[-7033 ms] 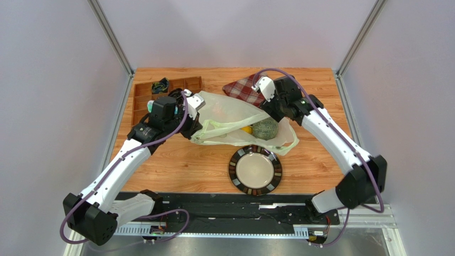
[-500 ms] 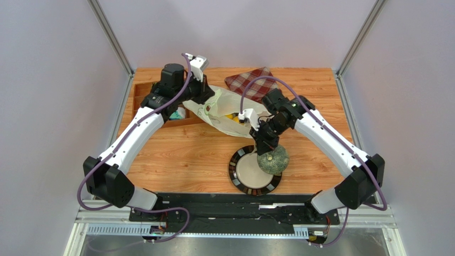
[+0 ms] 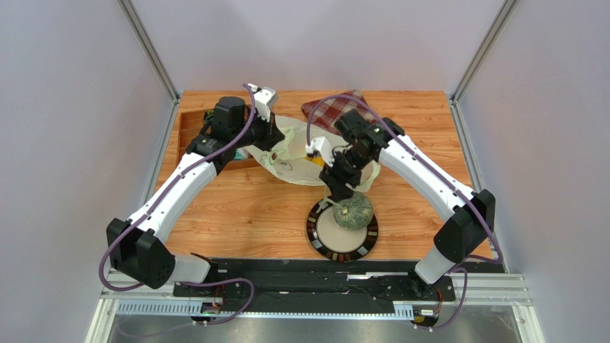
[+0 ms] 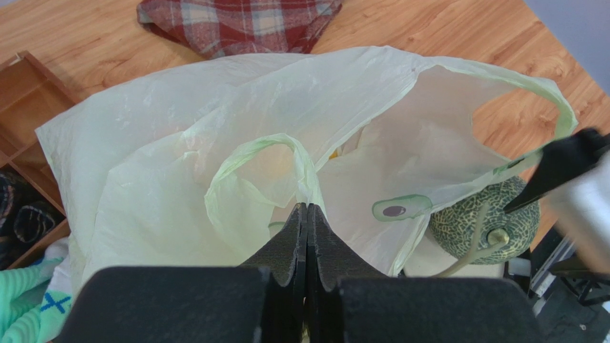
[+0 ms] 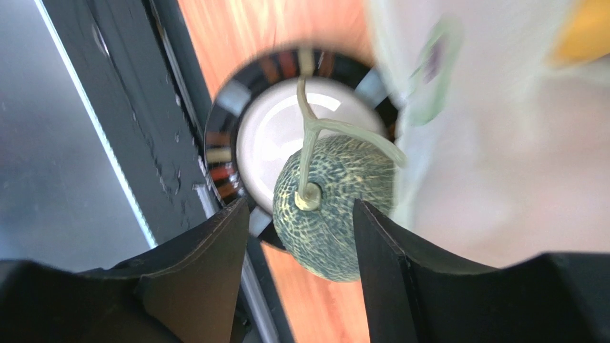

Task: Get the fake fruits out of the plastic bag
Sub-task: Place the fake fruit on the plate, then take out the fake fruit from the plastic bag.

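Note:
The netted grey-green melon [image 3: 353,212] is in the air over the right side of the dark-rimmed plate [image 3: 322,239]. My right gripper [image 3: 335,191] hovers just above it, open and empty. In the right wrist view the melon [image 5: 336,207] shows beyond the spread jaws of the right gripper [image 5: 301,207]. My left gripper [image 4: 306,207] is shut on a fold of the plastic bag [image 4: 179,143] near its loop handle. It holds the bag [image 3: 290,150] up at the back left. A yellow fruit [image 3: 313,160] shows inside the bag. Other fruits are hidden.
A red plaid cloth [image 3: 333,107] lies at the back behind the bag. A wooden compartment tray [image 3: 187,136] with small items sits at the back left under my left arm. The table's front edge and black rail [image 5: 172,143] run just past the plate.
The melon was in the bag 7 s ago and is now in the air over the plate. Since half a second ago my right gripper has let go of it and drawn back and left.

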Robot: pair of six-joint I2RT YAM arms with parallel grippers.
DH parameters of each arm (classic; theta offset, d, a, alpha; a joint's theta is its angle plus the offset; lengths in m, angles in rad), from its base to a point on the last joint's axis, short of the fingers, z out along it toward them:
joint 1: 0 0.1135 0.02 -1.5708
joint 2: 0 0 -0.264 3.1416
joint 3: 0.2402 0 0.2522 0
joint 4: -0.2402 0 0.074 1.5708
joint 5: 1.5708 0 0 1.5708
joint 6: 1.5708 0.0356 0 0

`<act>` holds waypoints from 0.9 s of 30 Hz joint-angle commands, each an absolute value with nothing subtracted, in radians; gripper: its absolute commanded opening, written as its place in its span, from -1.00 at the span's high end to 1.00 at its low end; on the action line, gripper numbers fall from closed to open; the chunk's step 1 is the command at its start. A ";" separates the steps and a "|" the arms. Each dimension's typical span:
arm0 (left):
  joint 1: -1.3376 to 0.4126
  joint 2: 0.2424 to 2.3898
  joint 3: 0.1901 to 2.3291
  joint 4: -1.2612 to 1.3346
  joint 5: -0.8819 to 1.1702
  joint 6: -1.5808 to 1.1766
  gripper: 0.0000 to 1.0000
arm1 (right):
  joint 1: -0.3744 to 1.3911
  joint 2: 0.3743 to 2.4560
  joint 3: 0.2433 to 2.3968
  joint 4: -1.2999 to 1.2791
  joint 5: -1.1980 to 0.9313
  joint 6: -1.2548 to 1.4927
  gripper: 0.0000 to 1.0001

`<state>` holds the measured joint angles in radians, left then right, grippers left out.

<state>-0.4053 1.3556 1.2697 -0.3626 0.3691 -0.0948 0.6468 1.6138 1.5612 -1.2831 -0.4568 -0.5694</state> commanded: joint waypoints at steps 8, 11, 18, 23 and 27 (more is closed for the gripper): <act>-0.402 1.250 1.166 -0.350 0.414 -0.115 1.00 | 0.647 1.598 1.752 -1.097 -0.387 -0.537 0.14; -0.402 1.235 1.157 -0.354 0.419 -0.117 1.00 | 0.646 1.658 1.709 -1.032 -0.302 -0.595 0.29; -0.399 1.213 1.137 -0.362 0.428 -0.109 1.00 | 0.630 1.894 1.795 -0.954 -0.181 -0.543 0.45; -0.396 1.218 1.135 -0.377 0.439 -0.109 1.00 | 0.620 2.060 1.942 -0.948 -0.120 -0.474 0.46; -0.396 1.229 1.137 -0.388 0.463 -0.112 1.00 | 0.606 2.138 2.014 -0.957 -0.075 -0.439 0.47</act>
<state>-0.4030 1.2396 1.1336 -0.3870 0.4217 -0.1062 0.6212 2.0922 1.9152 -0.9947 -0.1463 -0.4995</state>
